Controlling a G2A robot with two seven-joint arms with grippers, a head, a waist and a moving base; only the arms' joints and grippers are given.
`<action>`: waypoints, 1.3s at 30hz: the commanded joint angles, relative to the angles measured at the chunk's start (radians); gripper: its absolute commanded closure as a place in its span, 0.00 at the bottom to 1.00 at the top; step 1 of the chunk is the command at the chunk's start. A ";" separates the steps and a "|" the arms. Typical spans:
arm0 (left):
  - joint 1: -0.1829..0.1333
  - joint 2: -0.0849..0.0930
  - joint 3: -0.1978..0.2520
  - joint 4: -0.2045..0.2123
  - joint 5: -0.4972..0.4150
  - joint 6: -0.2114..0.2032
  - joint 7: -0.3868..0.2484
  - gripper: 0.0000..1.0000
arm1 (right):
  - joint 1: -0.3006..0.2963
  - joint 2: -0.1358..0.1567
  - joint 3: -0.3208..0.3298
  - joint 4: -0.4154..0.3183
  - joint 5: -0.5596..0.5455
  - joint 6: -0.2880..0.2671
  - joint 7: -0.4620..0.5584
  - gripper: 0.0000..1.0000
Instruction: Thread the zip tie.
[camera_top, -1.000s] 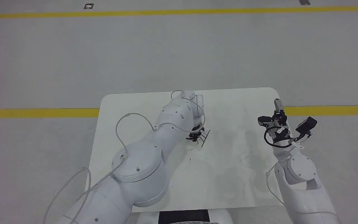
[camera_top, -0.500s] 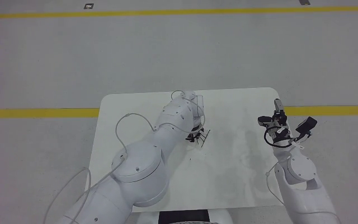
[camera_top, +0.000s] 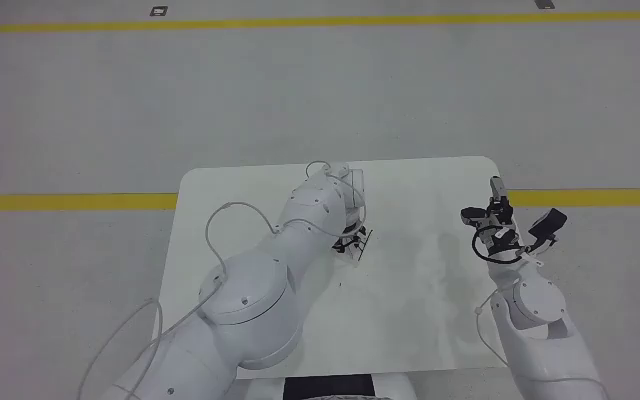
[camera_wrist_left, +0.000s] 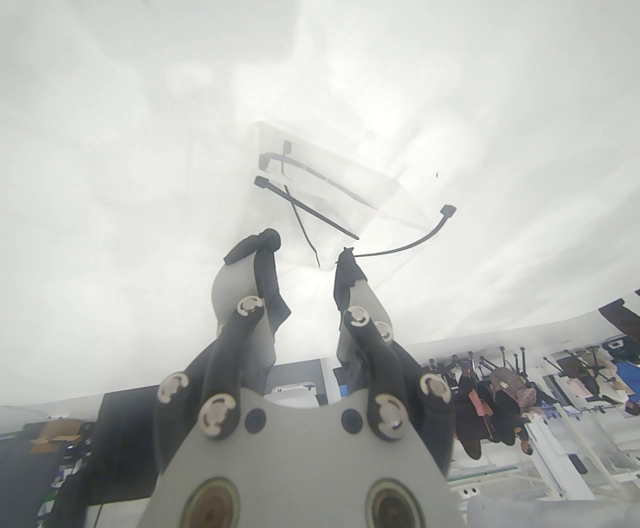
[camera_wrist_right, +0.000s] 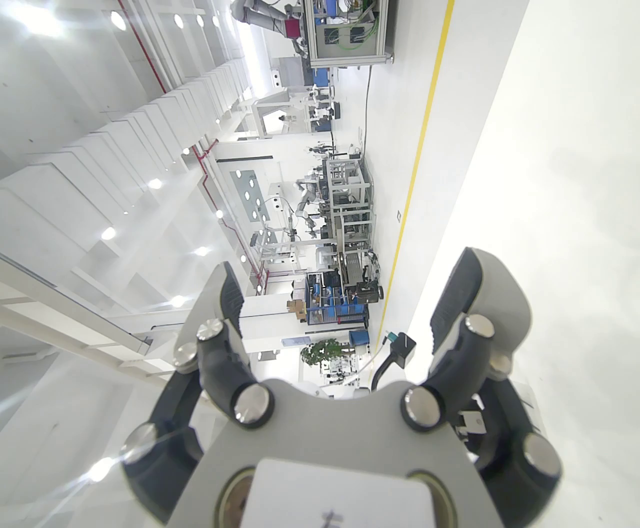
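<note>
Several black zip ties (camera_wrist_left: 305, 205) lie loose on a clear plastic bag (camera_wrist_left: 370, 192) on the white table (camera_top: 420, 300). One curved zip tie (camera_wrist_left: 400, 246) has its head off the bag, and its tail tip touches one of my left fingertips (camera_wrist_left: 346, 262). My left gripper (camera_wrist_left: 306, 254) stands open just short of the bag, with nothing clamped between its fingers. From above, the left gripper (camera_top: 350, 238) sits mid-table over the small dark ties (camera_top: 360, 243). My right gripper (camera_top: 485, 203) is held up at the table's right edge. That gripper (camera_wrist_right: 345, 280) is open and empty, facing the room.
The table's near and right parts are bare white surface. A yellow floor line (camera_top: 90, 201) runs behind the table. The left arm (camera_top: 300, 225) lies diagonally across the table's left half.
The left gripper has opened partway. The right arm has not moved.
</note>
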 joint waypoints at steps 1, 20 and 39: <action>-0.002 0.000 -0.001 0.000 -0.002 0.000 0.000 0.75 | 0.000 0.000 0.000 0.000 0.000 0.000 0.000 0.00; 0.017 -0.003 0.011 -0.011 0.027 0.000 0.071 0.76 | 0.000 0.000 0.000 0.000 0.000 0.000 0.000 0.00; 0.037 -0.004 0.023 -0.031 0.057 0.000 0.058 0.75 | 0.000 0.000 0.000 0.000 0.000 0.000 0.000 0.00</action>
